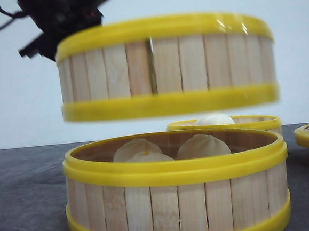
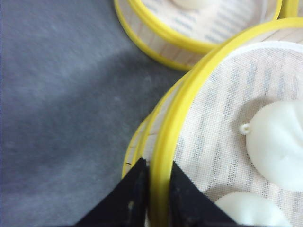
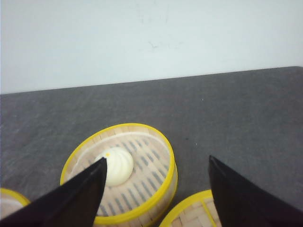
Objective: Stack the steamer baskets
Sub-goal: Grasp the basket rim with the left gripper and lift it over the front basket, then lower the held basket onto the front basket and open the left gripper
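One steamer basket (image 1: 166,66) is held up in the air by the left gripper (image 2: 155,189), jaws pinched on its yellow rim, wall between them. It's hovering right above a second basket (image 1: 176,191) of buns on the worktop (image 1: 27,200). A third basket (image 3: 120,172) sits behind. Right gripper (image 3: 156,189) jaws are spread wide, nothing held.

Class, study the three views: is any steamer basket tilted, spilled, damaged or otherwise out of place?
Nothing stands out. The lifted basket hangs level above the near basket, the left tool clamped on its rim. Buns sit inside, none spilled. The far basket stands upright with one bun; the right tool hangs open.
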Controlling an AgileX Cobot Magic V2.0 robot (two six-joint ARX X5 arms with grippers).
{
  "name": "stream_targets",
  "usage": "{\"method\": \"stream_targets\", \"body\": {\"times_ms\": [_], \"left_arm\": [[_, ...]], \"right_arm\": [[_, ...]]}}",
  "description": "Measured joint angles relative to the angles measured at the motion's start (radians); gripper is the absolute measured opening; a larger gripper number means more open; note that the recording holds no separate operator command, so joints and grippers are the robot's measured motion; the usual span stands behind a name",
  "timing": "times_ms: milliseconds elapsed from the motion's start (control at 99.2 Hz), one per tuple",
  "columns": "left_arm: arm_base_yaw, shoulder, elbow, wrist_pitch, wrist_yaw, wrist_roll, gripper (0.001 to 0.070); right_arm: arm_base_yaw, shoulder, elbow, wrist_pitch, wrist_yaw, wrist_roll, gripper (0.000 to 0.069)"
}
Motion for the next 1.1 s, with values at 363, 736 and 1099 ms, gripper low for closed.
{"method": "stream_targets", "body": {"times_ms": [363,736,1099], "left_arm": [[-0.003,0.055,-0.001,0.003,-0.013,-0.001,0.0028],[-0.003,0.069,-0.001,-0.043,-0.011,0.0,0.0028],[-0.003,0.071,-0.001,-0.041,-0.014,-0.002,0.0191]], "right_arm": [[0.0,0.0,0.0,-0.001,0.0,0.0,0.0415],[0.0,0.0,0.0,-0.001,0.001,0.0,0.0415],[0.0,0.0,0.0,-0.002,0.001,0.0,0.0415]]}}
